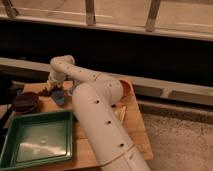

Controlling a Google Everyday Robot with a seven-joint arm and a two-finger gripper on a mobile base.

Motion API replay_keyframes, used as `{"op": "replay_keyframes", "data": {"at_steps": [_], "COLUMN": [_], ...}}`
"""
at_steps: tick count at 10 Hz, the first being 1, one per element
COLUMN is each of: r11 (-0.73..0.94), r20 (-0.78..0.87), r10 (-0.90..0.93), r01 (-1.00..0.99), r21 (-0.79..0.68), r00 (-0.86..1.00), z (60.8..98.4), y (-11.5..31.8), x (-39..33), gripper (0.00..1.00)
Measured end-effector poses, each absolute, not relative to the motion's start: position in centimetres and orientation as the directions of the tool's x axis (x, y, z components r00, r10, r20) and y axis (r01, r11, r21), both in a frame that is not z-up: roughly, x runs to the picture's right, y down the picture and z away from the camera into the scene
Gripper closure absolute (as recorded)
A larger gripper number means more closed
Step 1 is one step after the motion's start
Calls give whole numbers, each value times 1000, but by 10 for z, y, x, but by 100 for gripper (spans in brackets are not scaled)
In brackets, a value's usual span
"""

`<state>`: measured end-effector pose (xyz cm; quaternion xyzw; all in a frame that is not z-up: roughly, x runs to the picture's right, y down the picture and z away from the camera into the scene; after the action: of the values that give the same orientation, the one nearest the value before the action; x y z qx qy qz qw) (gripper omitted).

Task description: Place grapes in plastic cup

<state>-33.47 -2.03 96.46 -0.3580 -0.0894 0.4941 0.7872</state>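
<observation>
Gripper (50, 88) hangs at the cup's (59, 97) ten o'clock, grapes (46, 92) seemingly under it; its grip I cannot tell. Next, I'd say: centre over cup, release.

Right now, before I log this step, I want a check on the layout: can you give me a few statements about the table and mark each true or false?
1. The green tray sits at the table's near left. True.
2. The gripper hangs over the green tray. False: it is at the far left of the table, beside the plastic cup.
3. The dark brown bowl is left of the plastic cup. True.
4. The orange bowl stands in the tray. False: it is on the table's far right, behind the arm.
</observation>
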Motion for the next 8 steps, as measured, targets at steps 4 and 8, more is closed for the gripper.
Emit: {"op": "replay_keyframes", "data": {"at_steps": [4,8], "r11": [262,264], "r20": [-218,-221], "r10": [831,829], "r01": [-705,-706], "r21": [-659,-657], "r00": [511,515], "z": [966,965], "y": [-13,-11], "x": [-338,-336], "gripper": [100,100]}}
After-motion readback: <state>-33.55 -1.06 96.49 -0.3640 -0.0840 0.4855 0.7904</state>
